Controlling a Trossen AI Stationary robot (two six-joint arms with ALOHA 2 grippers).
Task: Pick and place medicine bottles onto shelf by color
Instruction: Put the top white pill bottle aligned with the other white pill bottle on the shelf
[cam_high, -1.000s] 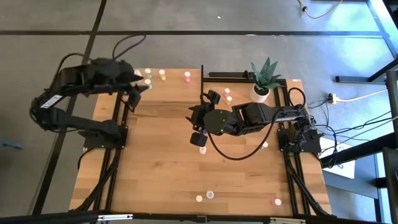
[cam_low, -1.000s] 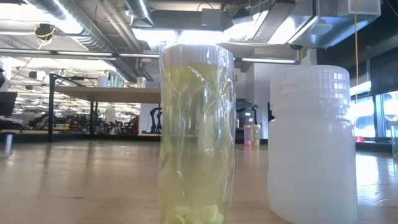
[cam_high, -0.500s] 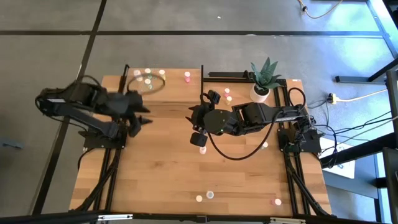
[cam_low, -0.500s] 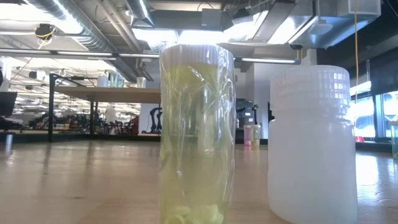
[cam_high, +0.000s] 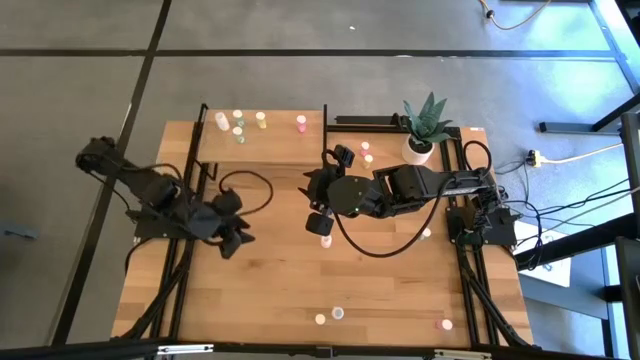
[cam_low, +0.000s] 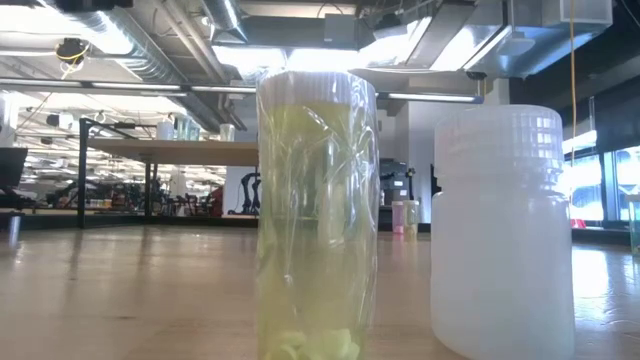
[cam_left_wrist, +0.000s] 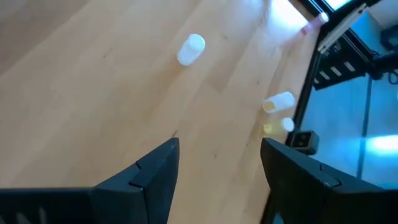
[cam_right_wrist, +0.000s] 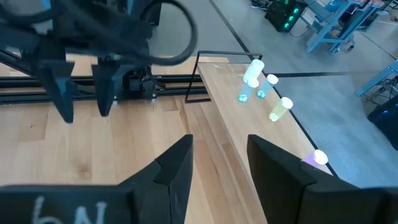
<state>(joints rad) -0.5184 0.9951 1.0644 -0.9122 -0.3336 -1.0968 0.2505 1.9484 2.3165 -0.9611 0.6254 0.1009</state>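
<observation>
The left gripper (cam_high: 232, 236) has swung away from the back-left corner, where it hovered by the bottles a second ago, and now hangs over bare wood toward the middle of the table (cam_high: 270, 290). Its jaws stand apart and hold nothing. The right gripper (cam_high: 318, 212) has not moved: it sits over the table's centre, jaws also parted and empty, with a white-topped bottle (cam_high: 326, 241) just below its fingertips in the high view.

Ahead of the left jaws, in the left wrist view, lie a white bottle (cam_left_wrist: 191, 49) on open wood and, farther off, two white-topped bottles with yellow contents near a black post (cam_left_wrist: 311, 81) at the table's edge. The wood directly between and before the left fingers (cam_left_wrist: 152, 171) is bare.

Beyond the right jaws, the right wrist view shows the shelf (cam_right_wrist: 249, 134) with its stepped plank edge, and a cluster of medicine bottles (cam_right_wrist: 260, 87) standing on its far part, green, white and yellow together. The left gripper shows there too, well apart from the right one, with free wood between them.
</observation>
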